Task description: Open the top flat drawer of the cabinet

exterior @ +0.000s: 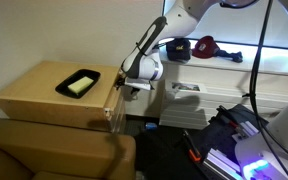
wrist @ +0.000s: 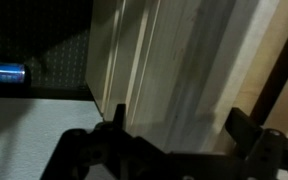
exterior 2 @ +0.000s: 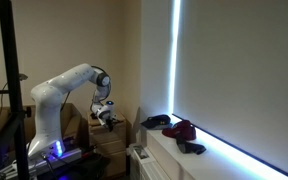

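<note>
The light-tan cabinet (exterior: 39,95) stands at the left in an exterior view, and shows low behind the arm in the other one (exterior 2: 112,145). Its drawer face is on the side toward the robot. The top flat drawer (exterior: 117,96) is the thin strip just under the cabinet top, and its front seems to stand slightly out. My gripper (exterior: 132,86) is right at that upper edge, also seen in an exterior view (exterior 2: 108,118). In the wrist view the gripper (wrist: 180,125) has its two dark fingers wide apart, with pale wood drawer panels (wrist: 174,60) close behind them.
A black tray (exterior: 79,82) with a pale yellow thing in it lies on the cabinet top. A brown sofa (exterior: 44,150) is in front. A white ledge (exterior: 214,75) beside the robot carries red and black items (exterior: 206,47).
</note>
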You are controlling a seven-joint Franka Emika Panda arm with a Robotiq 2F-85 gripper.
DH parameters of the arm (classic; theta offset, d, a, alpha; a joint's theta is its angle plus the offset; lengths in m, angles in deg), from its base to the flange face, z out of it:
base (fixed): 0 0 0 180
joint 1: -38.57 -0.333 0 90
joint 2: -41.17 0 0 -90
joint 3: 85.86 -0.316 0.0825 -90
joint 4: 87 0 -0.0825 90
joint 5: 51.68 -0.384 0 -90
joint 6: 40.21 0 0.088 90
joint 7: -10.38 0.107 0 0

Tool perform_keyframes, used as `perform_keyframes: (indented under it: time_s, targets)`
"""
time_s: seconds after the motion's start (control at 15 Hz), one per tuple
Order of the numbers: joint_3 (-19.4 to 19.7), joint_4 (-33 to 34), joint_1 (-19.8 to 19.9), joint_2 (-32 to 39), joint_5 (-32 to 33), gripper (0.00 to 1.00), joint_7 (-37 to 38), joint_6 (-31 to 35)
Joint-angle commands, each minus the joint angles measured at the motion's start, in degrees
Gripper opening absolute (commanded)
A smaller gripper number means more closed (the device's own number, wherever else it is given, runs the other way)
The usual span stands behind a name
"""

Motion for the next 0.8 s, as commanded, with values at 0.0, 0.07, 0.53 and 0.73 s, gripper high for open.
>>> perform_keyframes:
  time_s: [0.0,0.07,0.53,0.73]
  targets:
    - [9.1,-8.7,-4.2,-6.2,-2.8,1.0,0.0,-1.5]
    - [11.2,-10.9,-5.3,-7.8,-3.3,1.0,0.0,-1.1]
    - [27.6,-25.3,-12.9,-16.9,-5.3,1.0,0.9,-1.6]
    - [38.4,-27.5,-21.7,-19.4,-5.8,1.0,3.3,-6.8]
